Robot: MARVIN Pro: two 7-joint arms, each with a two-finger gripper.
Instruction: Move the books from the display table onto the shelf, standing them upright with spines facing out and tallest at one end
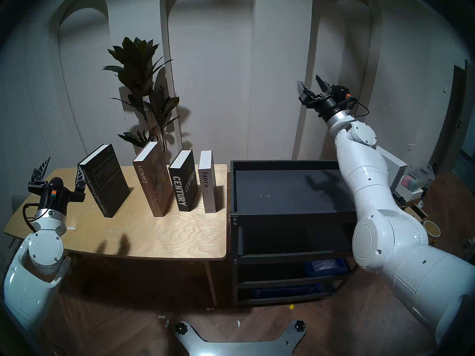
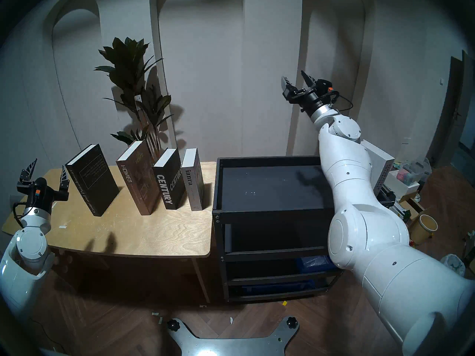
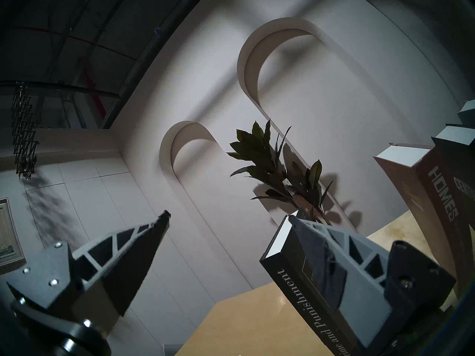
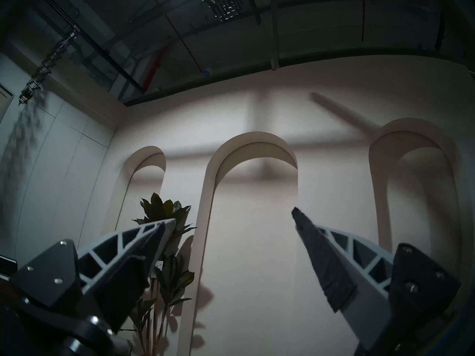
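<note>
Four books [image 1: 180, 183] upright on bench [image 1: 154, 234]; one white book upright at right end of shelf [image 1: 285, 193] top. Left gripper [image 1: 61, 170] jaws wide, empty, beside bench; right gripper [image 1: 312, 85] jaws wide, empty, raised above shelf

On my table [image 1: 167, 234], four books stand in a row, left to right: Crime and Punishment [image 1: 106, 180], HOMES [image 1: 151, 180], CENTURY [image 1: 183, 182], ianra [image 1: 207, 186]. My plant [image 1: 144, 85] stands behind them. My shelf [image 1: 293, 215] stands just right of the table.
</note>
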